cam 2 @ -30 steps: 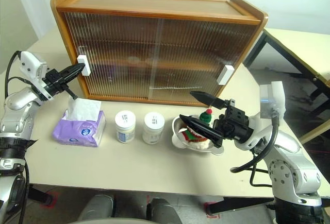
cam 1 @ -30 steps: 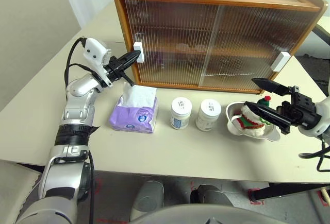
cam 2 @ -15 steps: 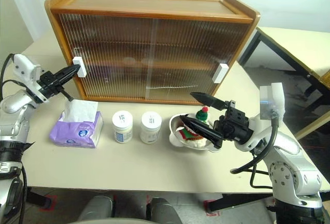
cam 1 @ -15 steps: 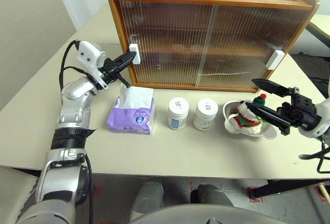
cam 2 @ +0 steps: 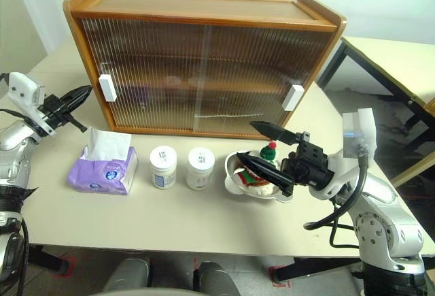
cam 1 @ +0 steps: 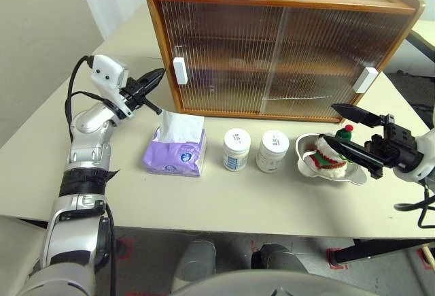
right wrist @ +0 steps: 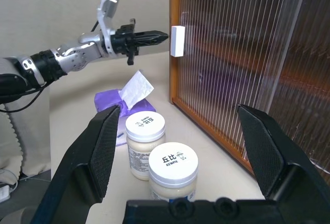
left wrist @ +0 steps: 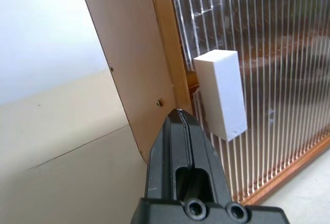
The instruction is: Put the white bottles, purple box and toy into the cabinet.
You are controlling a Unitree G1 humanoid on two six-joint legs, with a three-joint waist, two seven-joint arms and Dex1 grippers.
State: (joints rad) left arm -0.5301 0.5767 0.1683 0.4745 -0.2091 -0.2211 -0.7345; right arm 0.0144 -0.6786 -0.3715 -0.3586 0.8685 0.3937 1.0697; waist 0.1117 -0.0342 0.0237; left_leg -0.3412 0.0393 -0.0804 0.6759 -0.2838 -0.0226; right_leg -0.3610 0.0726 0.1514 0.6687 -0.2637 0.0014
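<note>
Cabinet [cam 1: 285,51] sits at the back of the bench [cam 1: 204,201], both ribbed sliding doors closed, a white handle [cam 1: 179,71] on the left door and another white handle [cam 1: 370,79] on the right door.

Left tool [cam 1: 155,75] has its two black fingers pressed flat together with nothing between them. It's pointing at the cabinet's left end, tip near the left handle but not touching it; from the left wrist view the closed tip sits just in front of the wooden side frame with the handle right beside it.

Right tool [cam 1: 345,130] is spread wide and isn't holding anything. It hovers over on the right side of the bench, with the toy [cam 1: 331,154] roughly between its fingers in the head view. The toy lies in a shiny metal bowl [cam 1: 328,171] in front of the right door.

White bottles [cam 1: 255,149] stand upright side by side in the middle of the bench, just in front of the cabinet, close together. Purple box [cam 1: 175,156] is to their left, white tissue poking out of the top, sitting below and a bit right of the left tool.
</note>
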